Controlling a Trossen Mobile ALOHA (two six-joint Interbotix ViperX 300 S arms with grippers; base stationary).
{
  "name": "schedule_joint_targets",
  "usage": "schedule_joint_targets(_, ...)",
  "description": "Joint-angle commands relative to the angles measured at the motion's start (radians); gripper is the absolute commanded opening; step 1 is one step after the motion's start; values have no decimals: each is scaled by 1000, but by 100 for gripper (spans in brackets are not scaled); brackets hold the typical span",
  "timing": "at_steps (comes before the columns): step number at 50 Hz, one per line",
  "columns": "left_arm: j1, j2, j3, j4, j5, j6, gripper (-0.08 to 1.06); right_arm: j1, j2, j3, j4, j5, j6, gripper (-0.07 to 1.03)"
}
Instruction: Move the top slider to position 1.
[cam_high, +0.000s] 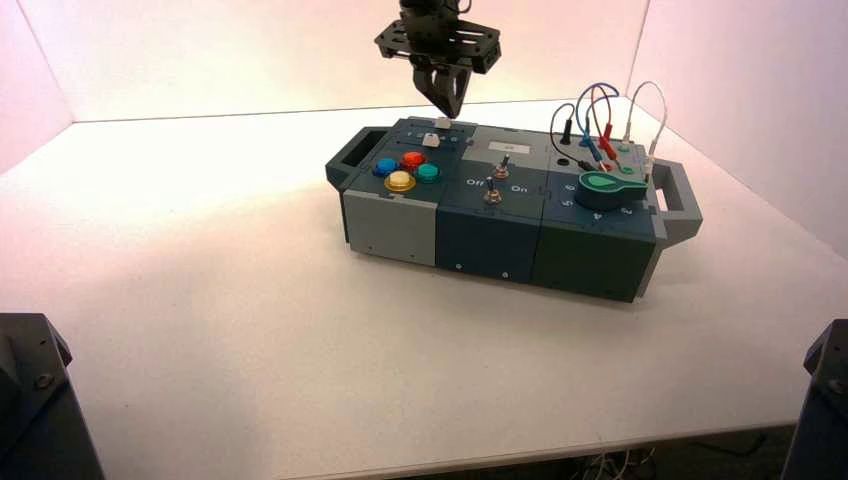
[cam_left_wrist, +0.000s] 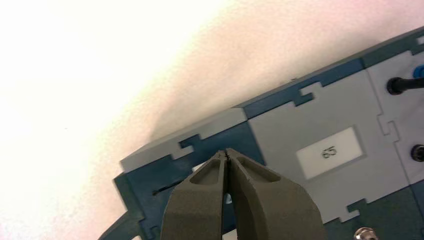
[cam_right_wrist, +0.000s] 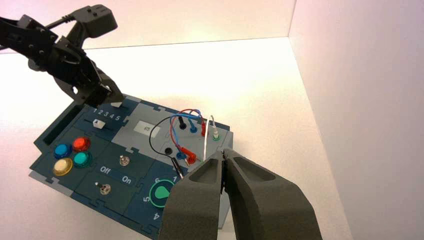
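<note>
Left hand (cam_high: 447, 103): reaches down over the box's (cam_high: 480, 230) far edge, fingers pressed together, gripping nothing, tips just above the top slider | Top slider (cam_right_wrist: 116, 105): small white knob on the far track, near the printed 4-5 end | Right hand (cam_right_wrist: 226, 167): clenched, empty, held back from the box's wire side.

box (cam_high: 500, 215): 1 | round buttons (cam_high: 406, 170): 4 | white slider knobs (cam_right_wrist: 99, 124): 2 | toggle switches (cam_right_wrist: 122, 161): 2 | green knob (cam_high: 610, 186): 1 | grippers (cam_high: 447, 100): 2
</note>
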Motion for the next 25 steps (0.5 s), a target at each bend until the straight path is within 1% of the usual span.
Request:
schedule_joint_targets(1,9,-23,-20,2,-2,12,-3,3,11,-25,2,-12,2,-2)
schedule_joint_targets(25,9,-18,-17,2,9,15,-3,3,12,-25,2,-12,2,-2)
